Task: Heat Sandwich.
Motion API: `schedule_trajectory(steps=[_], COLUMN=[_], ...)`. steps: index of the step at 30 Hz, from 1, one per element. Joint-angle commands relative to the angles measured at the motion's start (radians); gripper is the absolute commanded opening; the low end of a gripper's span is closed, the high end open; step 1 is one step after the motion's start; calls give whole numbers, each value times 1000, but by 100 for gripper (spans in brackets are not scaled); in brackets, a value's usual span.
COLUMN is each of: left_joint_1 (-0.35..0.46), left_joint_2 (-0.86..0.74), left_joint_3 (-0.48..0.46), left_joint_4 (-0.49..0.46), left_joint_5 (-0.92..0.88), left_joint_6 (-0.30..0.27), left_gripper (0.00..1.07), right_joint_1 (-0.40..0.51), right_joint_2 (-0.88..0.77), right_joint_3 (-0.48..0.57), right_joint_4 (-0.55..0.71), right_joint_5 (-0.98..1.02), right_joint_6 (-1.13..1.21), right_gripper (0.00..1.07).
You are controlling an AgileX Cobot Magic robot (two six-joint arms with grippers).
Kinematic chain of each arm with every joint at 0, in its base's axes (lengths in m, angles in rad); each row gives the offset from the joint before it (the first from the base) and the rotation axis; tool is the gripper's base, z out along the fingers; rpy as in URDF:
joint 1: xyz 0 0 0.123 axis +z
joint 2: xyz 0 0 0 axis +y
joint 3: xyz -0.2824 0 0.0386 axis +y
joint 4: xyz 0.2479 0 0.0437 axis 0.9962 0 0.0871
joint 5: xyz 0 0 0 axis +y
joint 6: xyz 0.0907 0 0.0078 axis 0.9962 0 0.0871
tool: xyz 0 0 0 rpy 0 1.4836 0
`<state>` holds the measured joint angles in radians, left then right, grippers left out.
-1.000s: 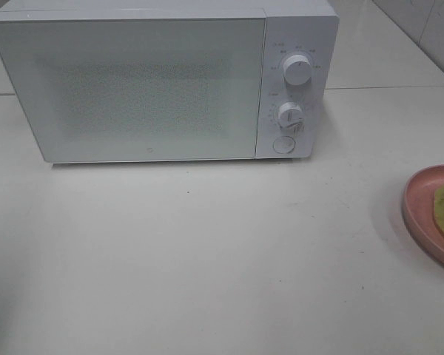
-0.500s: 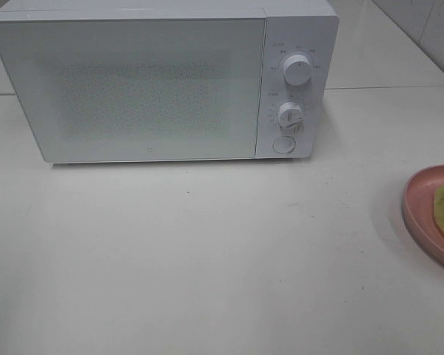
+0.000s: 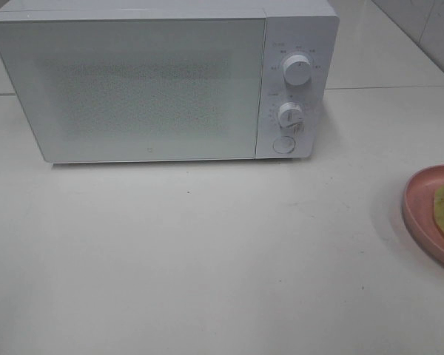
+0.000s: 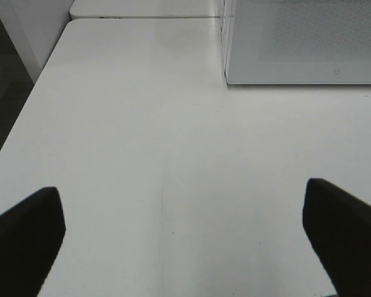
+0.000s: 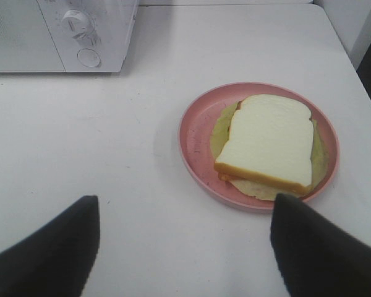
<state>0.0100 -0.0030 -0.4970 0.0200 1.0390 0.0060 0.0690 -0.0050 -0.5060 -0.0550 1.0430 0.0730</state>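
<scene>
White microwave at 12 o'clock on the worktop, door shut. Sandwich lies flat on a pink plate at 3 o'clock, well apart from the microwave. Left gripper: fingers spread wide, holding nothing. Right gripper: fingers wide apart, empty, near the plate.
</scene>
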Motion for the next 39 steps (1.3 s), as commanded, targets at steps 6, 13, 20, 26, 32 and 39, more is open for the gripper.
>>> schedule_trajectory(steps=[6, 13, 20, 26, 32, 39], left_joint_1=[-4, -4, -4, -4, -4, -4], left_joint_2=[-28, -28, -28, -28, -28, -28], left_joint_3=[2, 2, 2, 2, 2, 2], left_joint_4=[-11, -25, -20, -20, -20, -20], left_joint_5=[-1, -1, -1, -1, -1, -1], left_joint_6=[-6, -6, -6, -6, -6, -6], left_gripper=[98, 98, 98, 98, 98, 98], right_joint_1=[-7, -7, -7, -7, -7, -7], right_joint_2=[-22, -21, -21, -21, -21, -21], right_joint_3=[0, 0, 0, 0, 0, 0], right_joint_4=[2, 2, 2, 2, 2, 2], right_joint_5=[-6, -6, -6, -6, -6, -6], right_joint_6=[-11, -11, -11, -11, -11, -13], right_gripper=[75, 75, 75, 75, 75, 75])
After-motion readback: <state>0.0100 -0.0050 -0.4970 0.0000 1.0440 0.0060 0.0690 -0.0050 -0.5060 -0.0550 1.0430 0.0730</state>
